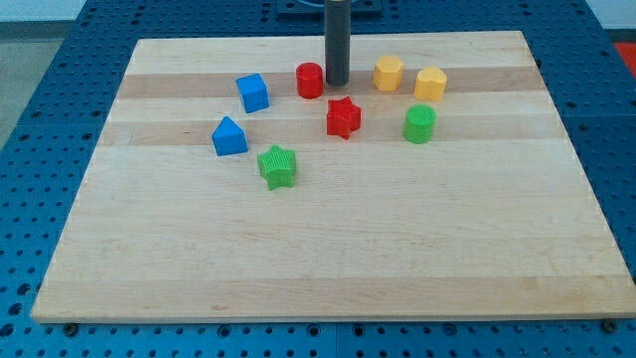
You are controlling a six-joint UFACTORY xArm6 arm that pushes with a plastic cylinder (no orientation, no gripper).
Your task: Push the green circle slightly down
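While the near half of the wooden board [328, 268] lies bare, eight small blocks cluster toward the view's top. Nearest the view's bottom sits the green star [277, 166], with the blue house-shaped block [229, 136] just up and to its left. Farther back stand the red star [343, 117] at centre and, to its right, the green circle [419, 124], the block to be nudged slightly down. Behind them run the blue cube [252, 92], the red cylinder [310, 81] and two yellow blocks: the yellow hexagon [388, 73] and the yellow block [430, 84], which sits just above the green circle.

My tip [337, 84] rests at the back, just right of the red cylinder and near or touching it; being a bare rod, it has nothing to open or close and holds nothing.

The risk, as I judge it, lies in the approach: the tip must reach the narrow gap between the yellow block and the green circle, and a direct path could knock the yellow hexagon or the yellow block. An off-centre push could send the round block sideways, or too far.

No container appears on the board.
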